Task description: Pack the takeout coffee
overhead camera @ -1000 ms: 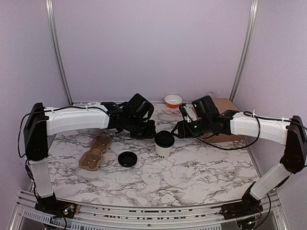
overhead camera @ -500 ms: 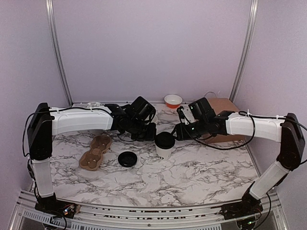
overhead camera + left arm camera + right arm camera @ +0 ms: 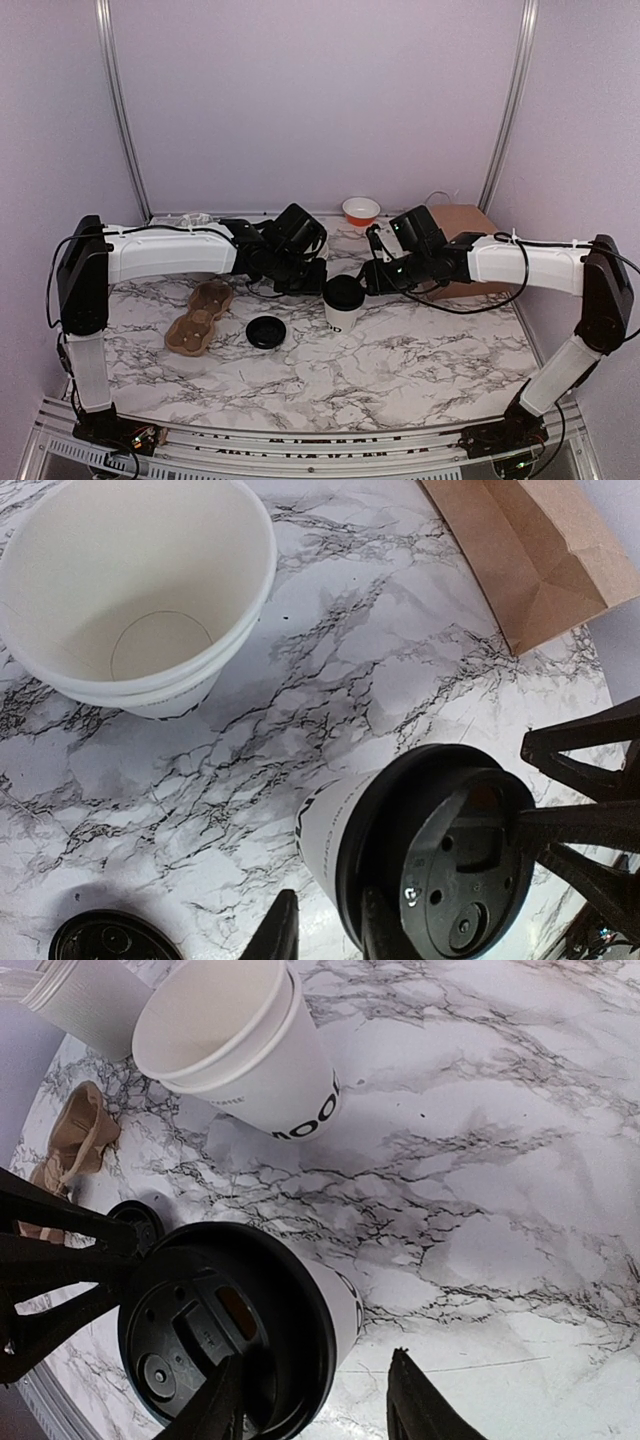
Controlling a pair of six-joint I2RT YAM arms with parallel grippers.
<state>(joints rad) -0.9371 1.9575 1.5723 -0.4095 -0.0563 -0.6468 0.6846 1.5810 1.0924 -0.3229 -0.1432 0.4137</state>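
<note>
With left jaws set narrow, straddling the lid rim of the takeout coffee (image 3: pixel 342 302) from 10 o'clock; cannot tell whether pinching. With right jaws spread astride that rim from 2 o'clock, probably steadying. Upright mid-worktop (image 3: pixel 400 370), paper bag (image 3: pixel 466 218) at 2 o'clock.

Soft, even light from above fills all 3 views, bright and without harsh glare. The takeout coffee (image 3: pixel 343 300) throws only a faint, blurred shadow on the marble table (image 3: pixel 420 360) just beside it. Its black lid (image 3: pixel 450 865) shows a dull grey sheen in both wrist views, which are sharp around it.
</note>
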